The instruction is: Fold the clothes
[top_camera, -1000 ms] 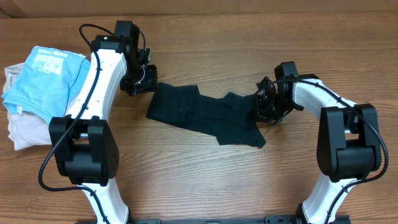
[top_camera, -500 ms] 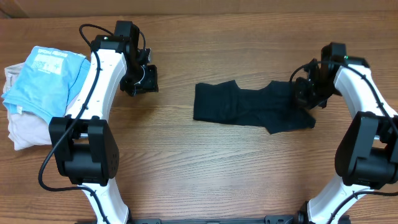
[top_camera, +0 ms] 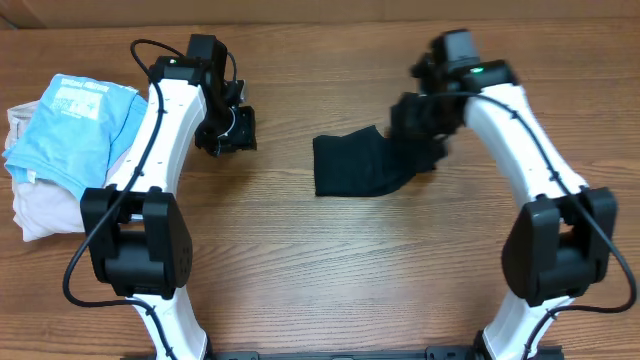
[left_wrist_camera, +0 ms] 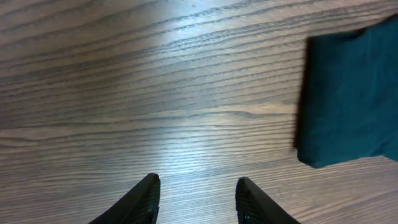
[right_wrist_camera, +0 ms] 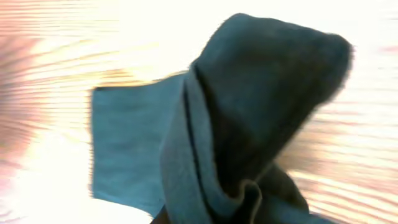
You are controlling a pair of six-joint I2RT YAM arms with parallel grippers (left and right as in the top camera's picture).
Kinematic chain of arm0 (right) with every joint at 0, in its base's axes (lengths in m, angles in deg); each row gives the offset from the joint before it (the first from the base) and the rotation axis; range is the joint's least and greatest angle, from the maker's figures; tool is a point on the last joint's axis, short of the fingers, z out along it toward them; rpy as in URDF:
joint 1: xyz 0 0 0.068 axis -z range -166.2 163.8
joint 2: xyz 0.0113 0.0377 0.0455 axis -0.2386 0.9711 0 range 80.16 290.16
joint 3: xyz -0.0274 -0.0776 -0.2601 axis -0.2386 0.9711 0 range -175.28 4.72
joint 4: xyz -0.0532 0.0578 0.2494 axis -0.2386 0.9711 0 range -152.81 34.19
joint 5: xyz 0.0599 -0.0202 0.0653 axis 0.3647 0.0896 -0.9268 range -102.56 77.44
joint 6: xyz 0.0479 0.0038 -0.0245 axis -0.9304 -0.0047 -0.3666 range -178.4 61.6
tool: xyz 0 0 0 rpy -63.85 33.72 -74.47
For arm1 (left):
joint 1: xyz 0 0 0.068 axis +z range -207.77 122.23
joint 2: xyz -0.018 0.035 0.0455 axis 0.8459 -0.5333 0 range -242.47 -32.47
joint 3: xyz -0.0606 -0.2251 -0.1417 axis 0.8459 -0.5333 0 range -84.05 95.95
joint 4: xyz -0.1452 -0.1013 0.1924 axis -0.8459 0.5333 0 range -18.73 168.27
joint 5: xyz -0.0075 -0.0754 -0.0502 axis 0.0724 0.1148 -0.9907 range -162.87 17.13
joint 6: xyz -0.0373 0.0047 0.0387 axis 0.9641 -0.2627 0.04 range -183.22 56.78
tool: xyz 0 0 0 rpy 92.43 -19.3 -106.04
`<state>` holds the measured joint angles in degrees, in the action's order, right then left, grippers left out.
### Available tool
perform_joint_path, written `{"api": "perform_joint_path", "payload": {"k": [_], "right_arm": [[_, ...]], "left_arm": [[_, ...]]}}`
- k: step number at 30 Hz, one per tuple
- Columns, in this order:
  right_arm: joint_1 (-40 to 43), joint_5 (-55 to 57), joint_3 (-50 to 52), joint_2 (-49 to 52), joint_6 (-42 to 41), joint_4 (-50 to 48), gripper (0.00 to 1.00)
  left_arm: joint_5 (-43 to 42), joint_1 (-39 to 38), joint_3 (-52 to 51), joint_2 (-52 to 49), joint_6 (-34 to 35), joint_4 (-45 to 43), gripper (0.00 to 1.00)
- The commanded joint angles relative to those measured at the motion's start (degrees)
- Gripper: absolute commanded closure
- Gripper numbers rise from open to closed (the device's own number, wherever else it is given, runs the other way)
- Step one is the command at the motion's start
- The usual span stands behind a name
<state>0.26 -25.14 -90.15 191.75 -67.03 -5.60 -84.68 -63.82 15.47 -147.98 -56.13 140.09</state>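
**Operator:** Checking the overhead view first: where is the black garment (top_camera: 350, 170)?

**Technician:** Its left part lies flat on the table (top_camera: 320, 280). Its right end rises into the right gripper (top_camera: 422, 122), whose fingers are clamped on the cloth. The left gripper (top_camera: 232, 132) hangs well to the left of the black garment, apart from it. A blue shirt (top_camera: 75, 120) rests on a beige garment (top_camera: 35, 210) far to the left of the black garment.

**Operator:** Left wrist view?

**Technician:** Both fingers (left_wrist_camera: 142, 200) stand spread with nothing between them, over bare wood. A squared corner of the black garment (left_wrist_camera: 351, 93) lies to their upper right, not touching them.

**Operator:** Right wrist view?

**Technician:** The frame is blurred. A raised fold of the black garment (right_wrist_camera: 249, 106) bunches close to the camera and hides the fingers. The flat part of the cloth lies behind and to the left of that fold.
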Motion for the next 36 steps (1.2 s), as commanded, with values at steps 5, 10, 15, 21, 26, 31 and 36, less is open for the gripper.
{"api": "perform_joint_path", "payload": {"k": [5,10,15,21,26,31,36], "right_arm": [[-8.5,0.7,-1.4,2.8,-4.7,-3.9,0.96],[-11.9,0.5,-1.4,6.5,-5.2,-4.0,0.96],[-13.6,0.0,-1.4,7.6,-5.2,-3.1,0.96],[-15.2,-2.1,-1.4,7.6,-5.1,-3.0,0.89],[-16.2,-7.8,-1.4,7.6,-1.7,-5.1,0.75],[-16.2,-10.3,-1.4,7.6,0.2,-4.5,0.57],[-14.3,-4.7,-3.1,5.8,0.6,1.9,0.61]], "left_arm": [[0.0,-0.7,1.2,1.7,-0.7,0.8,0.57],[0.0,-0.7,1.2,1.7,-0.7,1.0,0.57],[0.0,-0.7,1.2,1.7,-0.7,1.0,0.57],[-0.1,-0.7,1.2,1.7,-0.7,0.7,0.56],[-0.1,-0.7,1.2,1.7,-0.7,0.7,0.57],[-0.1,-0.7,1.2,1.7,-0.7,0.6,0.56],[-0.3,-0.9,1.2,1.7,-0.7,0.1,0.56]]}}
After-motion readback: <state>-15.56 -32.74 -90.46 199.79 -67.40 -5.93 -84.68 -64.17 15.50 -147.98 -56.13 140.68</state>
